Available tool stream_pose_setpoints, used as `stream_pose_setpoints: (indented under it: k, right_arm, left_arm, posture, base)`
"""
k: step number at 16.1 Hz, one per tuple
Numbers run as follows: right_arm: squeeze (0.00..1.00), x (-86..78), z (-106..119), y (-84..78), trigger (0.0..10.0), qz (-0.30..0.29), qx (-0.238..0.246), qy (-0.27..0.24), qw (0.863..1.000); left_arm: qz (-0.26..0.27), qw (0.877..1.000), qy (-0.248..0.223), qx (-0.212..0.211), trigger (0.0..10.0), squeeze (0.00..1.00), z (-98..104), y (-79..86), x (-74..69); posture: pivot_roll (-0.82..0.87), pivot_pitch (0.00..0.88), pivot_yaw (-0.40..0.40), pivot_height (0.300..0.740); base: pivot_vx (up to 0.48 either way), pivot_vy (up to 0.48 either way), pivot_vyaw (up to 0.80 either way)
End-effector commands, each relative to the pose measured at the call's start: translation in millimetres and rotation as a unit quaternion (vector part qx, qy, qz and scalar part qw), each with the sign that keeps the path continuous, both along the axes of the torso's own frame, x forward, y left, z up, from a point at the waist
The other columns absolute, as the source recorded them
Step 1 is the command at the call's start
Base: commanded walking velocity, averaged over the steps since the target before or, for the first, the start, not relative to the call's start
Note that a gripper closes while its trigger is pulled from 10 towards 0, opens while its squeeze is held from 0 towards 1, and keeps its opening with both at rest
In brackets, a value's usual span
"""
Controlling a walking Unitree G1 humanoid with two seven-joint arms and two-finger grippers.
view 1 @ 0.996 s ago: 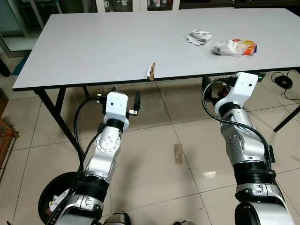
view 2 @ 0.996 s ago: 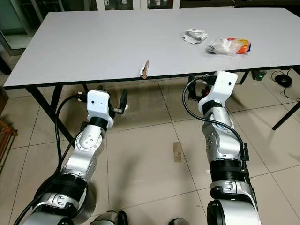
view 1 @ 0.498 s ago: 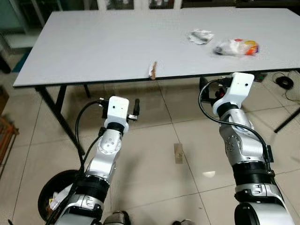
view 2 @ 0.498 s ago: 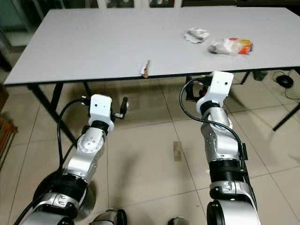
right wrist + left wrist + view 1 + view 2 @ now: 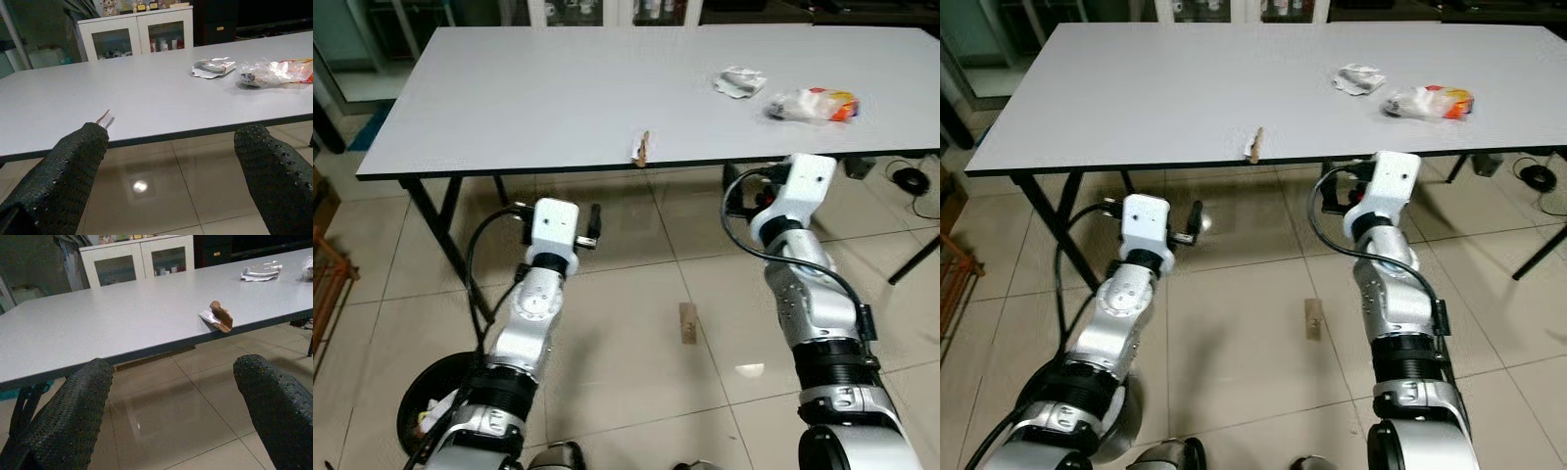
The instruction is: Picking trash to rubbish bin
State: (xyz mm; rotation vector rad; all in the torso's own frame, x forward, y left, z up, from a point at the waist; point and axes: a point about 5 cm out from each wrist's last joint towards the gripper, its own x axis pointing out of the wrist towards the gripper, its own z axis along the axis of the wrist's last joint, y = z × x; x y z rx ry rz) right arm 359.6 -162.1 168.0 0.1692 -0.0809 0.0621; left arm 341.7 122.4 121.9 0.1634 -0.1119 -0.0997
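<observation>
1. A grey table (image 5: 558, 88) spans the upper half of the head views, above a tiled floor (image 5: 626, 294).
2. A small brown scrap (image 5: 643, 149) sits on the table's front edge, near the middle of the frame, partly overhanging it.
3. A crumpled white wrapper (image 5: 739, 81) lies in the upper right of the frame, well back from the edge.
4. Just to its right lies a clear bag (image 5: 810, 104) with an orange end; the two are close but apart.
5. The left gripper (image 5: 176, 416) is held a little above table height in front of the table edge, lower left of centre in the head views. Its fingers (image 5: 73, 416) stand wide apart with nothing between them; in its wrist view the scrap shows beyond the gap.
6. The right gripper (image 5: 171, 181) is raised above table height in front of the table edge, right of centre, in front of the bag. Its fingers (image 5: 63, 176) are also spread wide and hold nothing.
7. A flat tan piece (image 5: 686, 321) lies on the floor between the two arms.
8. A round black bin (image 5: 426, 411) with some trash inside sits at the lower left, beside the left arm.
</observation>
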Motion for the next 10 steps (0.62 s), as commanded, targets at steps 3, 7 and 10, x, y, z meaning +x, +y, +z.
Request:
stream_pose_setpoints:
  k: [3, 7, 10]
  right_arm:
    - [0.0, -2.8, 0.8, -3.4, 10.0, 0.001, -0.013, -0.002, 1.0]
    - [0.0, -3.3, -0.9, -2.0, 10.0, 0.004, -0.013, 0.002, 1.0]
    - [0.0, -4.1, -2.0, -1.2, 10.0, 0.008, -0.017, 0.005, 1.0]
  left_arm:
    - [0.002, 1.0, -0.009, -0.007, 10.0, 0.0, 5.5, -3.3, 1.2]
    - [0.008, 1.0, -0.01, -0.008, 10.0, 0.0, 6.0, -1.7, 1.6]
    - [0.012, 1.0, -0.008, -0.008, 10.0, 0.0, 5.4, 0.1, 1.5]
  posture:
    - [-0.04, 0.07, -0.012, 0.74]
    - [-0.04, 0.07, -0.013, 0.74]
    - [-0.04, 0.07, -0.013, 0.74]
  base:
    - [0.0, -0.361, 0.0]
    - [0.122, -0.394, 0.51]
    - [0.242, -0.406, 0.0]
